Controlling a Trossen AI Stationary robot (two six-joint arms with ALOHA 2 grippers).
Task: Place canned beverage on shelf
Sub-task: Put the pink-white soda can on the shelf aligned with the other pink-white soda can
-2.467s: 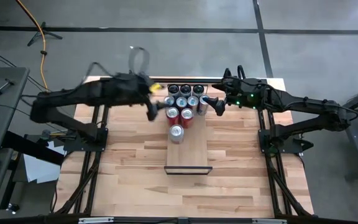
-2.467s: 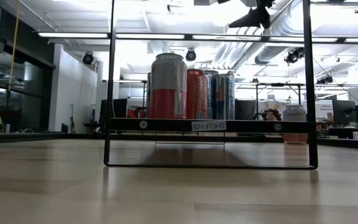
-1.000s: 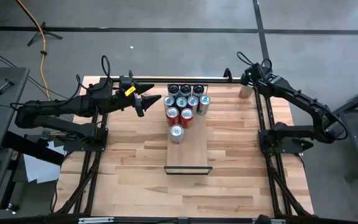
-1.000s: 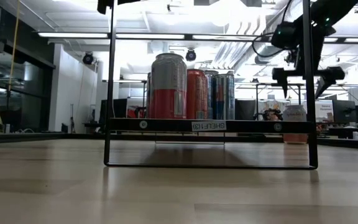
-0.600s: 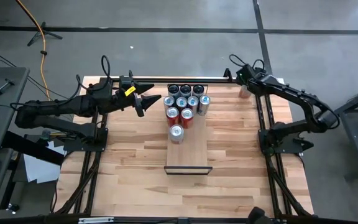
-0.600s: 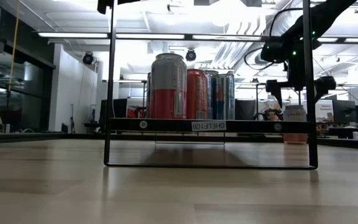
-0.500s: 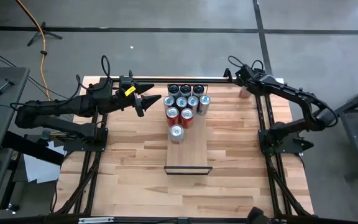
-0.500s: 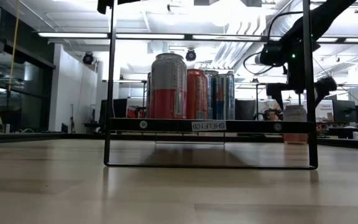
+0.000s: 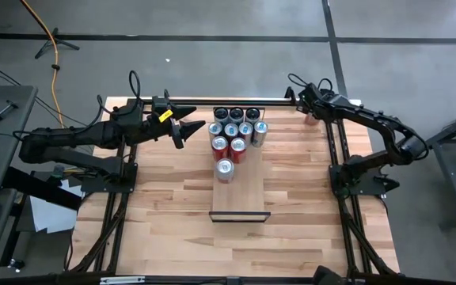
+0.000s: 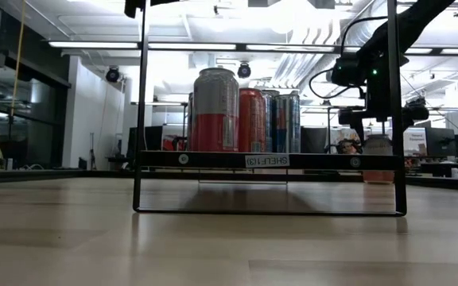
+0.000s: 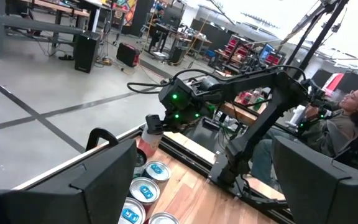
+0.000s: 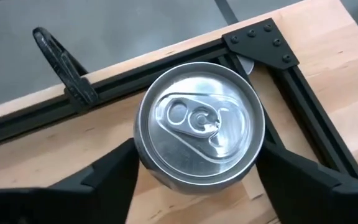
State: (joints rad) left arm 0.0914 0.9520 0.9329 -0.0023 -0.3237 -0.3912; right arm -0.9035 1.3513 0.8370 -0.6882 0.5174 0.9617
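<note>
A canned beverage with a silver top stands upright on its base at the table's far right corner. My right gripper reaches down over it and is shut on it. The shelf, a pale plank in a dark frame, lies mid-table with several cans standing at its far end. My left gripper hangs level and open, just left of those cans, with nothing between its fingers. My right gripper pinches the can's upper wall, just below the rim, between its two fingers on opposite sides. The fingers slant down from above. The can stays upright with its base on the table.
A dark metal rail and corner bracket run along the table edge right behind the can. The shelf's upright frame posts rise at its short ends. Bare wood lies between the shelf and the right edge. A person sits beyond the table.
My right gripper has come down over the can at the far right corner. Its fingers have drawn in against the can's sides. The can has stayed standing where it was.
</note>
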